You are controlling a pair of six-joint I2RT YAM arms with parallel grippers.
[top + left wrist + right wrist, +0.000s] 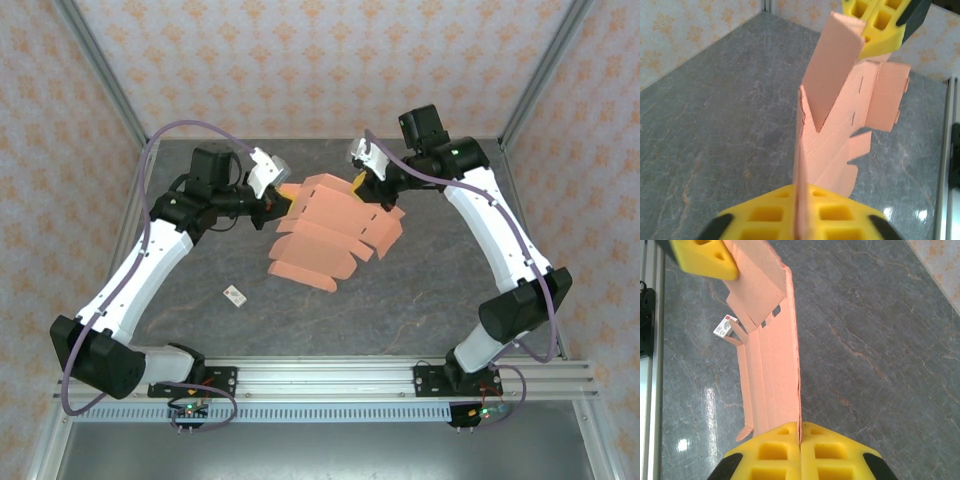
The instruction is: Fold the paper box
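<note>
Over the surface (400, 310), seen from the top camera, the paper box (330, 235) hangs as a partly creased sheet between the arms. The left tool (283, 195) pinches its 10 o'clock corner and the right tool (358, 182) its 1 o'clock edge. A white tag (235, 294) lies well apart at 8 o'clock. An uneven pull between the arms could tear a notched tab.

From the left wrist, the tool's pads (765, 215) sit closed on the sheet's edge at 6 o'clock, with no gap visible. One panel stands folded toward 12 o'clock. So thin an edge grip could slip if it loosens, leaving the sheet swinging from the other tool.

From the right wrist, the pads (835, 450) meet at 6 o'clock, clamped on the sheet's edge. Flaps hang free toward 10 o'clock, and a twist could crease the wrong line.
</note>
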